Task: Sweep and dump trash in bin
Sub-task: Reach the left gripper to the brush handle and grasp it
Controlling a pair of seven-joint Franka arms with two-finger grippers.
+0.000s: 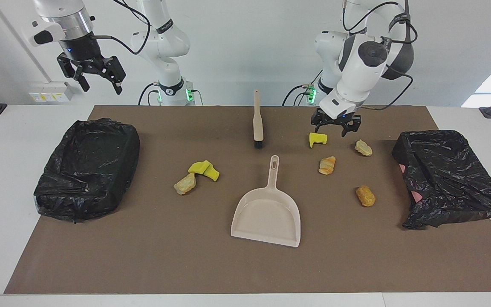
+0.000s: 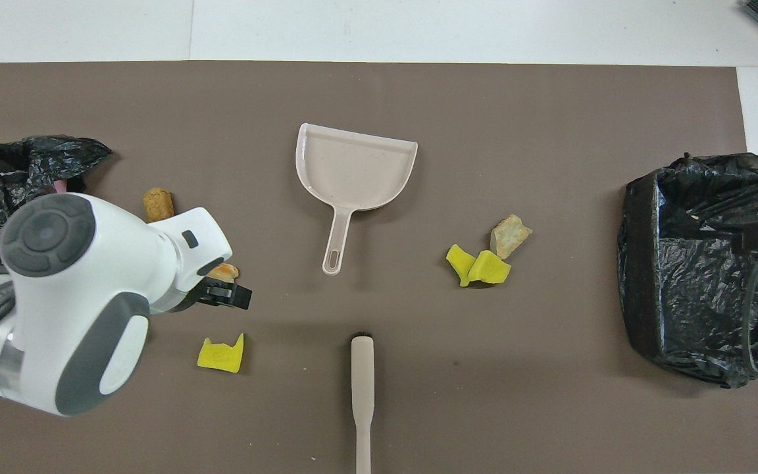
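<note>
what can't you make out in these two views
Overhead view: the left arm covers the pale lump wholly and most of the striped bread piece.
Overhead view: the left tool shows only one dark tip under that arm.
Overhead view: the hand brush handle runs off the bottom edge.
Facing view: the crumpled bag hides the inside of the bin at the left arm's end.

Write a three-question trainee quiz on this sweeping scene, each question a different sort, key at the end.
1. True or false: the dustpan already holds trash.
2. How many black-lined bins stand on the table?
3. The left gripper hangs over: A) the hand brush; B) the trash pieces toward the left arm's end; C) the dustpan.

Key: 1 false; 2 two, one at the right arm's end, one at the left arm's; 3 B. The right gripper waits, raised and open.
</note>
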